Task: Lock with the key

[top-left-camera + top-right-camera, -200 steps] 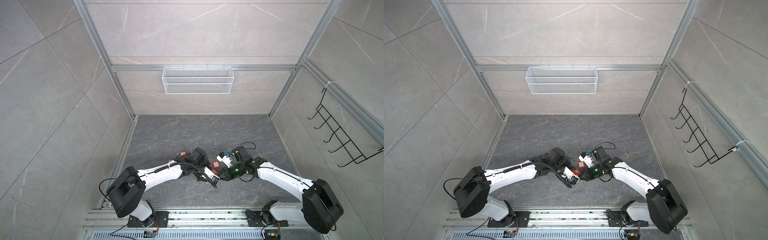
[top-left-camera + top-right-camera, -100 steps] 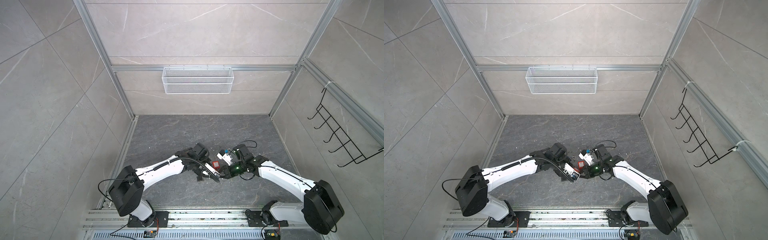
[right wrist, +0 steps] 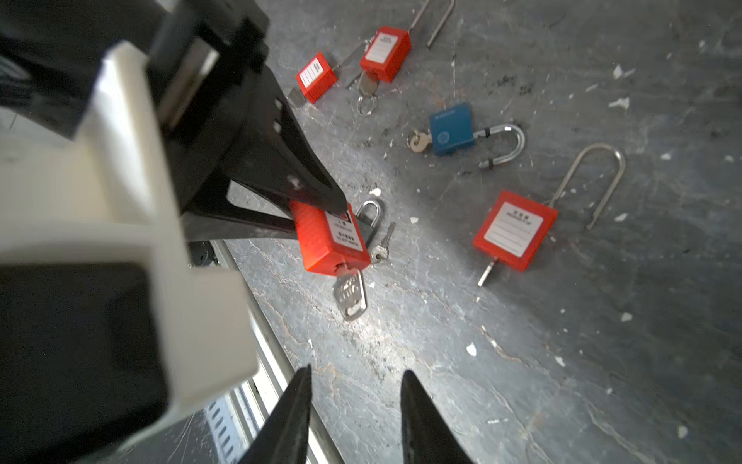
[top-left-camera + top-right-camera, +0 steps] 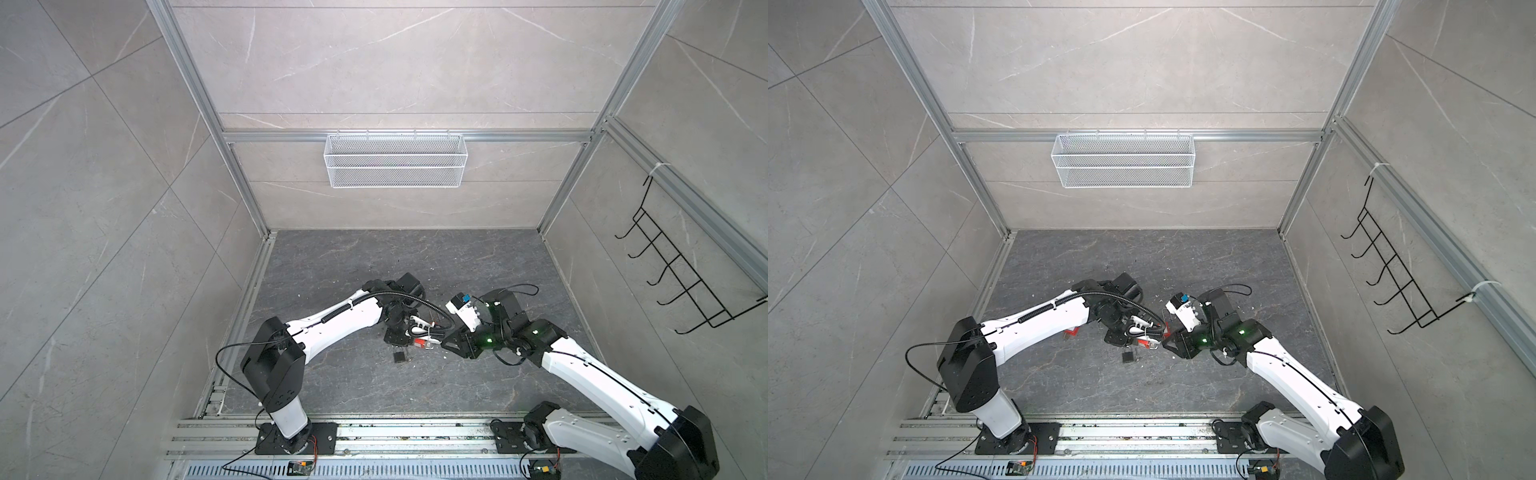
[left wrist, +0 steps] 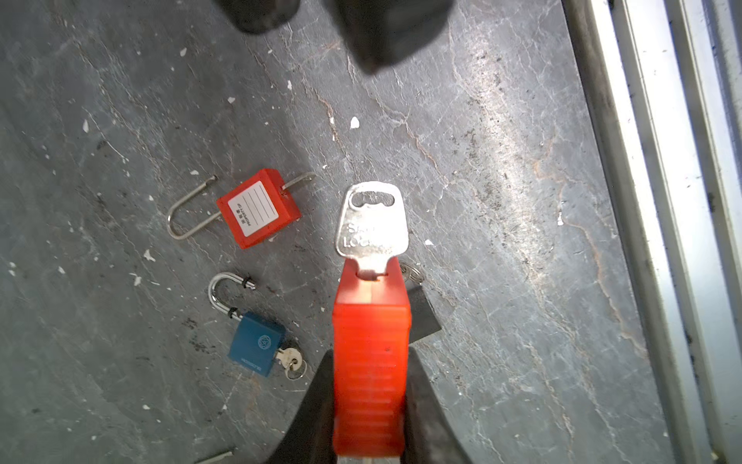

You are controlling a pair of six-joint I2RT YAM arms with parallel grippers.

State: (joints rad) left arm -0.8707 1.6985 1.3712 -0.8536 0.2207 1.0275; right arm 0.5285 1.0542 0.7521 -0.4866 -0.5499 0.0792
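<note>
**Over the grey floor: red padlock clamped, key seated in its base**

Near the front middle of the floor [image 5: 522,201], the red padlock [image 5: 371,361] is held clear of the surface by the left gripper [image 5: 369,353]. Its jaws are closed against the two broad faces of the body. The padlock is seen in both top views [image 4: 419,342] [image 4: 1143,342], between the two arms' wrists.

The key [image 5: 371,221] is seated in the keyway at the end of the body that faces away from the left gripper. Its silver bow is left protruding and free. In the right wrist view the same padlock [image 3: 331,237] is shown tilted, with the key [image 3: 351,295] hanging from its lower end. The shackle is hidden by the gripper, so it cannot be told whether it is latched.

The right gripper [image 3: 356,371] is shown with its jaws parted and nothing between them. The key lies beyond the tips and is not touched.

Other locks are left lying on the floor:
- A dark padlock [image 4: 400,356] lies just below the held one.
- A blue padlock [image 5: 257,343] has its own small key inserted and its shackle swung open.
- A long-shackled red padlock [image 5: 259,209] has its shackle raised.
- Two further red padlocks [image 3: 317,78] are seen farther off in the right wrist view.
</note>
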